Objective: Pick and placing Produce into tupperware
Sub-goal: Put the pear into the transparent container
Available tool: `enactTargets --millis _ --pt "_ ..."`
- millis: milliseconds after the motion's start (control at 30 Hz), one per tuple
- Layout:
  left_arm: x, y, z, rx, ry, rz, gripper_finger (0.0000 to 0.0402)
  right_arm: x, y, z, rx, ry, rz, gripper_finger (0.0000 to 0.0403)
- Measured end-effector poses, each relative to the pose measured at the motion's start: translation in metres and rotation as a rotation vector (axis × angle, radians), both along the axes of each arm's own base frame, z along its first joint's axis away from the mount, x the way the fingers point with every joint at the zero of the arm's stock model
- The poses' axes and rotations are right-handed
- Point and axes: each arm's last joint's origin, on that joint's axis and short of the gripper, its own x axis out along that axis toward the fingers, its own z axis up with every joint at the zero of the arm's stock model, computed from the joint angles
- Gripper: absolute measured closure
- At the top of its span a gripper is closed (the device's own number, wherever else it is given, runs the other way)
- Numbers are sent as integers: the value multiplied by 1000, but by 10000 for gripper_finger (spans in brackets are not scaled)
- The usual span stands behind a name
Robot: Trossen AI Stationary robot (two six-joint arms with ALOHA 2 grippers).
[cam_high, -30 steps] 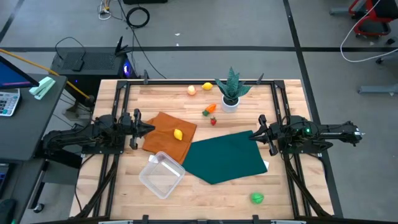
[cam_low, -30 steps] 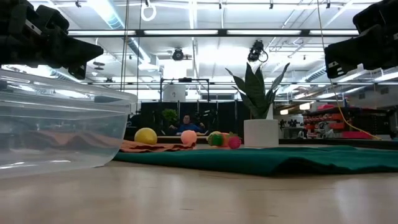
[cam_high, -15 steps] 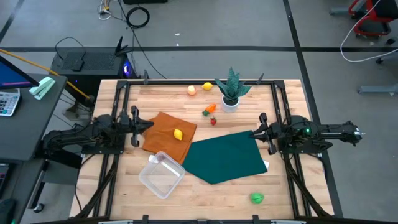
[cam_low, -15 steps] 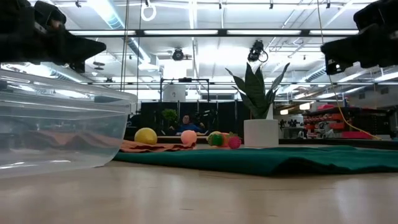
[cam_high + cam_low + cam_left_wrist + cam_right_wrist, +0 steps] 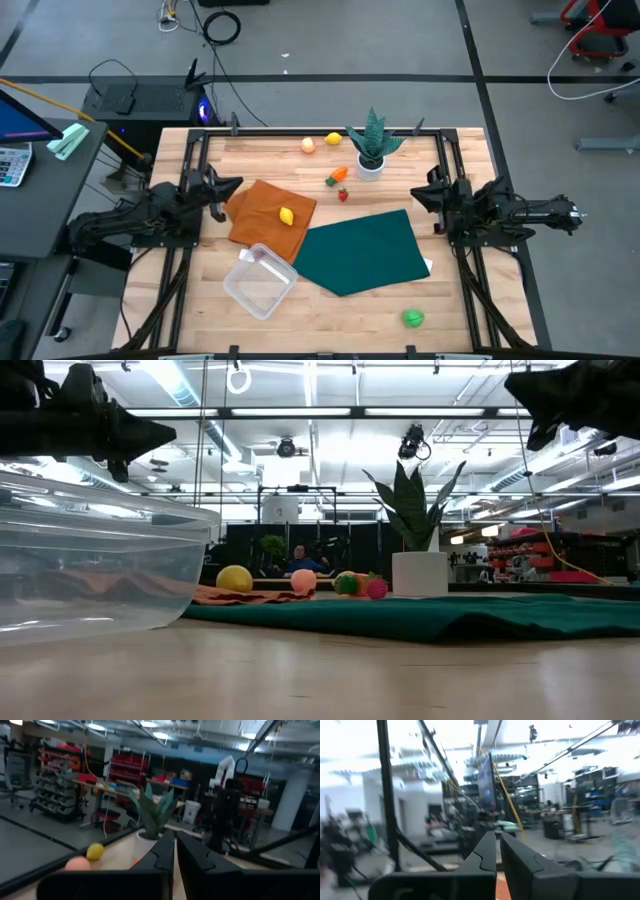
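The clear tub stands on the table near the front left and fills the left of the low view. One yellow fruit lies on the orange cloth. A peach-orange piece and a yellow piece lie at the far edge. An orange piece and a red piece lie near the plant. A green piece lies at the front right. My left gripper is shut and empty above the orange cloth's left edge. My right gripper is shut and empty above the green cloth's right corner.
A spiky green plant in a white pot stands at the far middle. A dark green cloth is spread right of the tub. A black frame runs along the table's sides. Bare wood lies along the front edge.
Both grippers have risen and tipped their fingers upward. My left gripper has drawn slightly toward the far left, and my right gripper toward the far right. The produce, the tub and the cloths have stayed where they were.
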Motion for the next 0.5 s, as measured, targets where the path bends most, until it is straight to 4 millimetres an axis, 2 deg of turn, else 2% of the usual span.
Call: enactTargets --millis 300,500 --pt "-3 4 3 -87 -72 101 389 -1 0 1 216 -31 84 403" --pt "-9 7 15 -145 -250 207 382 -1 0 1 259 -37 93 403"
